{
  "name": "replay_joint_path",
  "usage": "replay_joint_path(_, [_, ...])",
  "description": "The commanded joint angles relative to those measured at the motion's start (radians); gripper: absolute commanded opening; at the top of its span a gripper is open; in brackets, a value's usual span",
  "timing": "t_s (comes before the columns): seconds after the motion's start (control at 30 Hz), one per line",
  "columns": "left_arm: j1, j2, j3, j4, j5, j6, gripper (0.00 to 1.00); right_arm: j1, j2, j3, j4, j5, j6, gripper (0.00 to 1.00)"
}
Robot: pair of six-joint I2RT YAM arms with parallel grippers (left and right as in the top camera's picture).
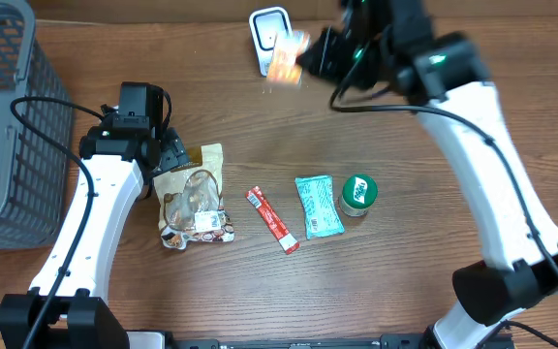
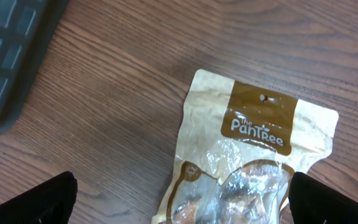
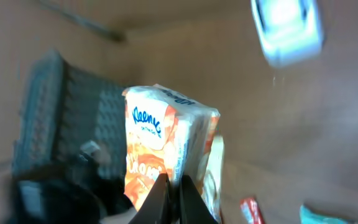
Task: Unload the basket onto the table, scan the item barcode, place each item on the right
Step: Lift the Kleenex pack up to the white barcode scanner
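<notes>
- Two arms reach over a wooden table (image 1: 260, 126), the right one to its far edge, the left one near a grey basket (image 1: 8, 126).
- The right gripper (image 3: 173, 186) has its jaws pressed close together, pinching the lower edge of an orange-and-white tissue pack (image 1: 287, 58).
- The tissue pack is held off the table, just beside the white scanner (image 1: 267, 34) that stands at the far edge; the overhead view blurs it.
- The left gripper (image 1: 168, 155) has its jaws spread wide and holds nothing.
- It hangs over the top end of a tan snack bag (image 1: 194, 199) that lies flat on the table; the wrist view shows one dark finger at each lower corner.
- Right of the snack bag lie a red stick packet (image 1: 273, 220), then a teal packet (image 1: 318, 206).
- A green-lidded cup (image 1: 358, 194) is just beside the teal packet.
</notes>
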Motion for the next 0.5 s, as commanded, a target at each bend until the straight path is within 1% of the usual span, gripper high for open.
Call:
replay_joint_path(0.0, [-0.001,-0.021,0.018,-0.002,0.004,0.008,1.0,-0.008,-0.013,0.161,-0.015,0.134,-0.082,0.04])
replay_joint_path(0.13, [-0.001,-0.021,0.018,-0.002,0.004,0.008,1.0,-0.006,-0.011,0.193,0.05,0.252,-0.183,0.04])
replay_joint_path(0.23, [-0.001,-0.021,0.018,-0.002,0.004,0.008,1.0,0.003,0.018,0.192,0.104,0.397,-0.26,0.04])
replay_joint_path(0.4, [-0.001,-0.021,0.018,-0.002,0.004,0.008,1.0,0.043,0.112,0.192,0.181,0.539,-0.524,0.04])
replay_joint_path(0.47, [-0.001,-0.021,0.018,-0.002,0.004,0.008,1.0,0.059,0.153,0.192,0.209,0.572,-0.591,0.04])
